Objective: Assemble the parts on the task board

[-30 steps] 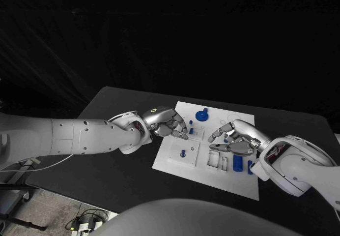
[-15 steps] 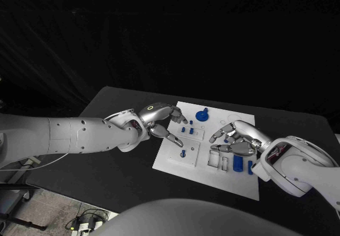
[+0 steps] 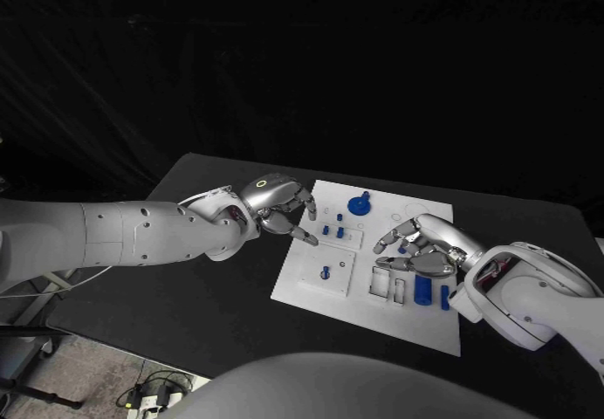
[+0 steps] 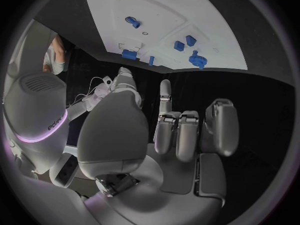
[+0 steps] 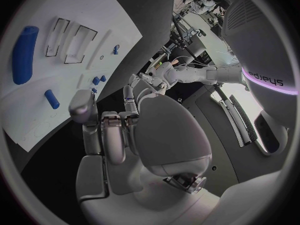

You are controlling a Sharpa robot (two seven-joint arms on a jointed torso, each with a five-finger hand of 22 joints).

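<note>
The white task board (image 3: 339,288) lies mid-table. A blue gear-like part (image 3: 359,207) stands at its far edge, with three small blue pegs (image 3: 331,231) just in front of it and a single peg (image 3: 325,273) nearer me. A long blue piece (image 3: 422,288) and a short one (image 3: 444,297) lie at the right. My left hand (image 3: 279,208) hovers at the board's left edge holding nothing, one finger stretched toward the pegs. My right hand (image 3: 422,244) hangs over the board's right half with curled fingers. A blue bit (image 3: 401,250) shows between them; whether it is held is unclear.
Two empty rectangular slots (image 3: 387,284) sit in the board beside the long blue piece. Black table (image 3: 188,288) stretches left and in front of the board. My left forearm (image 3: 139,236) crosses the table's left side.
My left hand drew back to the board's left edge. The right hand stayed where it was.
</note>
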